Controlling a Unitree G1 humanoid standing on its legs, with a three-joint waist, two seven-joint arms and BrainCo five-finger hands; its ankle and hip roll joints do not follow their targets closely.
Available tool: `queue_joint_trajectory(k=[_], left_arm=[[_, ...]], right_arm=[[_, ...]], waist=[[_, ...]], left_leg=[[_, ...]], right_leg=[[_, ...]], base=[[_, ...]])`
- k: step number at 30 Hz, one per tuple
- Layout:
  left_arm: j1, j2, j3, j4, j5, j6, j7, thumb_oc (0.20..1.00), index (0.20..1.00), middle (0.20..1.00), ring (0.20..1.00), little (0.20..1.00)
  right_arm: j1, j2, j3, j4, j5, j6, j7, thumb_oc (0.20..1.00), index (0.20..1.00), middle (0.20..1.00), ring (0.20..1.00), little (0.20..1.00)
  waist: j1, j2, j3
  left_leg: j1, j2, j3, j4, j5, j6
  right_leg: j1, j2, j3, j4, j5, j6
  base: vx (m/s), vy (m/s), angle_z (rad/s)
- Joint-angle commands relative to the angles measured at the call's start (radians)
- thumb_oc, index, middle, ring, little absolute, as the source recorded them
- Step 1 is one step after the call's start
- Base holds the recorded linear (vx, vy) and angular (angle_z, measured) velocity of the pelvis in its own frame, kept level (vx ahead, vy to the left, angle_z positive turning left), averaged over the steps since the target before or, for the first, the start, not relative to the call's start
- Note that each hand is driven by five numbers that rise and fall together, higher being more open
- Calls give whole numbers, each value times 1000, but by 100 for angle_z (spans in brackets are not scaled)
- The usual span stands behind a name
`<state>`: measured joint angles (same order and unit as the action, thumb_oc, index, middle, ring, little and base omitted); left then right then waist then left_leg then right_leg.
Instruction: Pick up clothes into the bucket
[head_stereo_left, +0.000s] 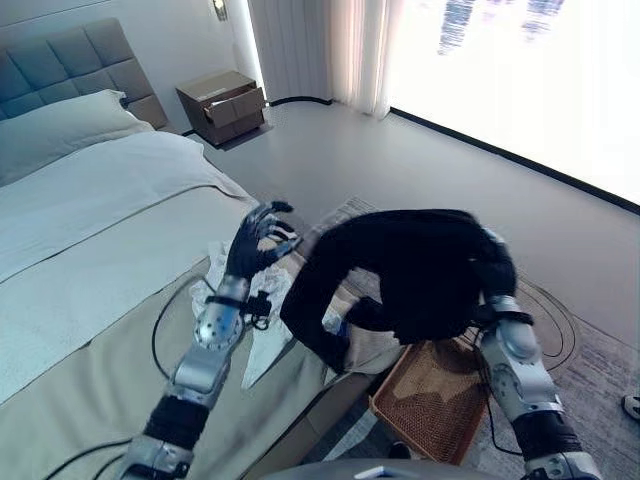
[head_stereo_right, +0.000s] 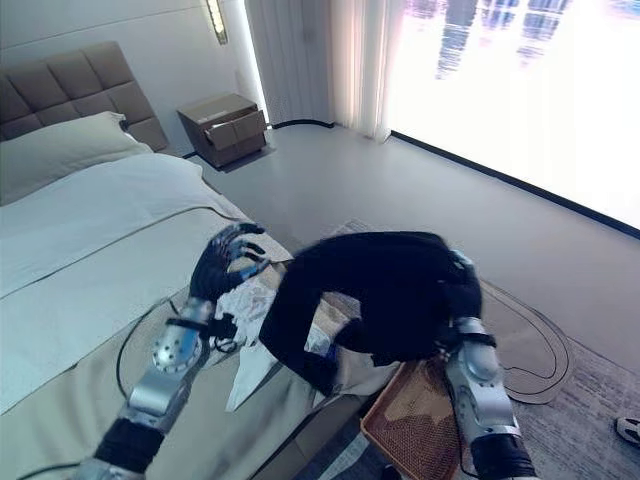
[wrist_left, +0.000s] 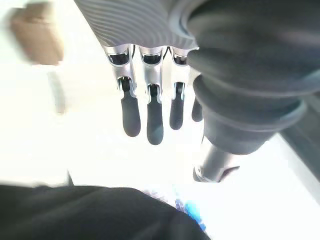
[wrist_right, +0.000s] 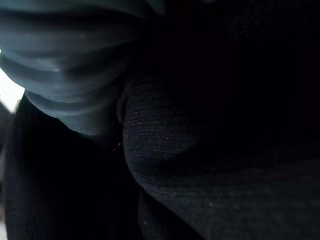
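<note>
One black garment (head_stereo_left: 420, 270) drapes the right hand (head_stereo_left: 497, 262), grip unclear; left hand (head_stereo_left: 258, 240) open.

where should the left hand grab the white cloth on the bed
Probably the bunched folds of the white cloth near the bed edge, coming from above: it lies crumpled there, clear of the black garment draped over the right hand. The left hand hovers open high above it.

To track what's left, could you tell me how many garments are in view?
2: a black garment draped over the right hand, above the basket; a white garment on the bed edge under the left hand. Others may be hidden.
</note>
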<state>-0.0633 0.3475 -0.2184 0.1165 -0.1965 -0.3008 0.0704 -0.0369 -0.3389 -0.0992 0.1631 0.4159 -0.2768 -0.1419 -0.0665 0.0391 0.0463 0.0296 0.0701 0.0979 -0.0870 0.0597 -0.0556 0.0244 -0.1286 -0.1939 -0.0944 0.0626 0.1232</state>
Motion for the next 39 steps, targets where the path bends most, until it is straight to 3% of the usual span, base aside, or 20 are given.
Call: queue_joint_trajectory(k=[1, 6, 13, 19, 23, 28, 30, 34, 36, 39], left_arm=[[-23, 37, 7, 45, -61, -38, -68, 1000, 1000, 1000, 1000, 1000], [62, 48, 17, 88, -81, -29, -115, 1000, 1000, 1000, 1000, 1000], [150, 54, 115, 106, -121, -36, -129, 1000, 1000, 1000, 1000, 1000], [194, -10, 253, 62, -249, -58, -105, 1000, 1000, 1000, 1000, 1000], [207, -9, 278, 22, -234, -75, -94, 1000, 1000, 1000, 1000, 1000], [212, -7, 273, -26, -232, -102, -72, 1000, 1000, 1000, 1000, 1000], [206, -3, 271, -42, -236, -116, -61, 1000, 1000, 1000, 1000, 1000], [188, 6, 258, -72, -244, -131, -46, 1000, 1000, 1000, 1000, 1000], [166, 17, 238, -91, -247, -144, -15, 1000, 1000, 1000, 1000, 1000], [148, 38, 224, -116, -249, -159, 7, 1000, 1000, 1000, 1000, 1000]], right_arm=[[-56, -27, -100, -95, 8, -131, -54, 200, 200, 200, 200, 200], [-54, -89, -214, -138, 3, -157, -85, 200, 200, 200, 200, 200], [-10, -180, -348, -179, 35, -184, -76, 200, 200, 200, 200, 200], [65, -133, -365, -187, 33, -168, -57, 200, 200, 200, 200, 200], [90, -102, -349, -159, 8, -149, -58, 200, 200, 200, 200, 200], [76, -69, -303, 53, 18, -134, -107, 200, 200, 200, 200, 200], [53, -72, -277, 131, -6, -120, -128, 200, 200, 200, 200, 200], [1, -81, -244, 170, -10, -121, -151, 200, 200, 200, 200, 200], [-39, -78, -220, 171, -23, -124, -182, 200, 200, 200, 200, 200], [-87, -79, -208, 223, -22, -130, -229, 200, 200, 200, 200, 200]], waist=[[-16, -75, -20], [-21, -79, -18], [-26, -89, -14], [-21, -89, 1], [-21, -83, 20], [-17, -63, 76], [-18, -49, 126], [-22, -34, 190], [-26, -23, 255], [-26, -21, 300]], left_leg=[[-17, 30, 26, 79, -77, -3], [-26, 30, 28, 81, -79, -1], [-36, 34, 35, 89, -79, -4], [-40, 34, 40, 100, -80, -4], [-52, 31, 37, 121, -86, -3], [-83, 30, 38, 172, -102, 1], [-105, 33, 37, 212, -112, 1], [-157, 39, 28, 276, -127, 4], [-212, 47, 22, 334, -138, 9], [-295, 52, 17, 413, -156, 11]], right_leg=[[16, -76, -39, 34, 18, 58], [5, -74, -29, 33, 20, 59], [-6, -69, -20, 35, 21, 59], [-9, -71, -20, 41, 20, 57], [-19, -76, -14, 61, 13, 56], [-51, -90, -4, 115, -4, 52], [-74, -97, -1, 153, -18, 48], [-122, -105, 9, 210, -34, 40], [-196, -112, 18, 293, -51, 33], [-280, -116, 30, 377, -72, 26]], base=[[-13, -12, -13], [-5, -2, -5], [-6, -9, -2], [0, -12, 0], [-8, -14, 0], [-47, -18, -7], [-82, -17, -8], [-129, -14, -4], [-205, -9, -4], [-137, -16, -5]])
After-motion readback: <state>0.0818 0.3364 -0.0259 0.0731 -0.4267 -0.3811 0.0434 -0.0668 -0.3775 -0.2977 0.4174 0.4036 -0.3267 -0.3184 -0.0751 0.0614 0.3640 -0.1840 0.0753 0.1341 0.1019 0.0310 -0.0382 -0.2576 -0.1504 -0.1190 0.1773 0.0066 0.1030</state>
